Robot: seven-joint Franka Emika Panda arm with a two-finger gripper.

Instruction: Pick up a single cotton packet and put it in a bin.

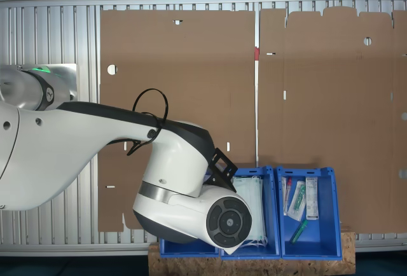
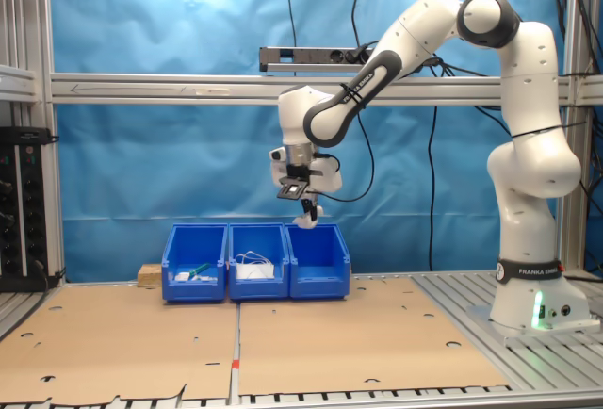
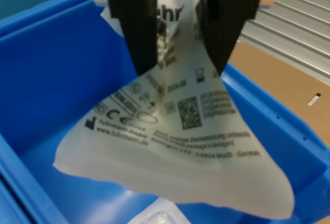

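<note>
Second exterior view: one white arm (image 2: 528, 145), reaching across from its base toward three blue bins in a row. Below the gripper (image 2: 309, 211), the end bin (image 2: 318, 260); beside it a middle bin (image 2: 258, 263) with white items; farthest from the gripper, a third bin (image 2: 195, 263) with a green item inside. Under all of it, two sheets of brown cardboard (image 2: 358, 334) on a ribbed metal table (image 2: 452, 286).

First exterior view, from above: masks (image 1: 253, 206) in the middle bin, syringes and sachets in the outer bin (image 1: 311, 212), wrist joint covering most of the bin under the gripper.

Wrist view: one packet (image 3: 180, 146), white with grey print, pinched near its middle between two black fingers (image 3: 131, 22), closed narrow on it. Sticking out to both sides of the fingers, creased into a fan, over the blue floor of the bin (image 3: 46, 95). One clear-wrapped item barely visible beneath the packet's lower edge.
</note>
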